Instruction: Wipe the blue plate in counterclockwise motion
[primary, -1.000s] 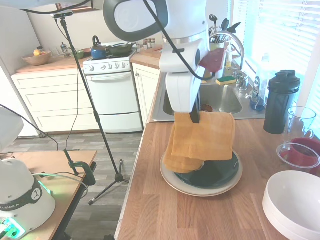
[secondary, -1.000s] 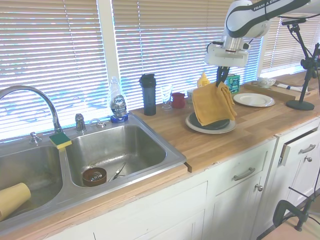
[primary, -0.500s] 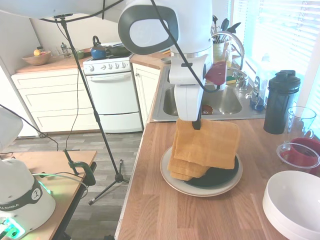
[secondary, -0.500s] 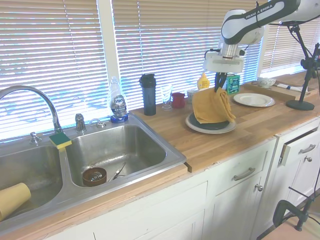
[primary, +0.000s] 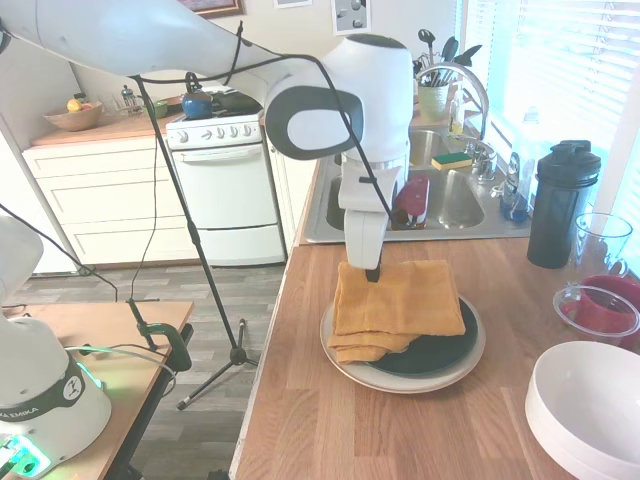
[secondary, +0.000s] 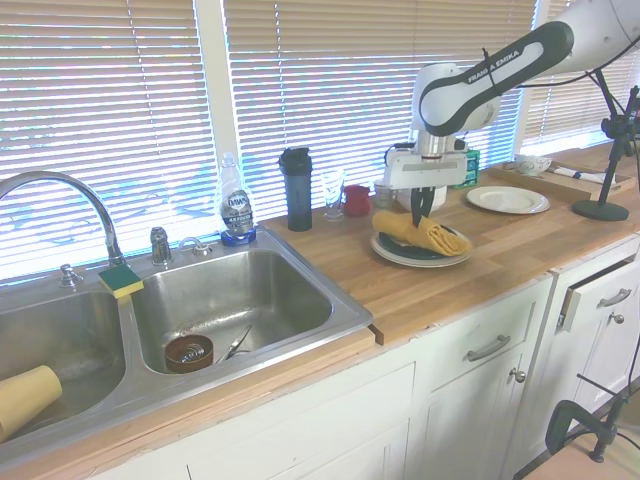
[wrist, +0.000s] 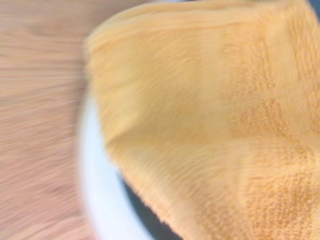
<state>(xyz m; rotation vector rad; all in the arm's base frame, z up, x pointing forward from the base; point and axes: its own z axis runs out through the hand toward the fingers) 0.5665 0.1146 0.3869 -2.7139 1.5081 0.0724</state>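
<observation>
A: How many plates were on the wooden counter (primary: 330, 420)?

B: Three showed. One blue plate (primary: 440, 352), very dark, sat on top of one larger cream plate (primary: 400, 380); in the second exterior view a third, white plate (secondary: 508, 199) lay well apart from that stack.

A: And the cloth?

B: One orange towel (primary: 400, 305), folded, lay over the blue plate, covering it from about seven o'clock round to two o'clock in the first exterior view. Only the part from three to six o'clock showed bare. The wrist view, blurred, showed towel, a sliver of dark plate and the pale rim.

A: The gripper?

B: One gripper (primary: 372, 274) stood at the towel's eleven o'clock corner, fingers closed narrow, pinching the cloth there.

A: Anything else counted?

B: One black shaker bottle (primary: 560, 205), one clear jug (primary: 601, 242), one red bowl (primary: 600, 312) and white bowls (primary: 585, 405) stacked near the frame corner; their number I couldn't tell. One double sink (secondary: 200, 310), one soap bottle (secondary: 236, 205), one sponge (secondary: 120, 279).
</observation>
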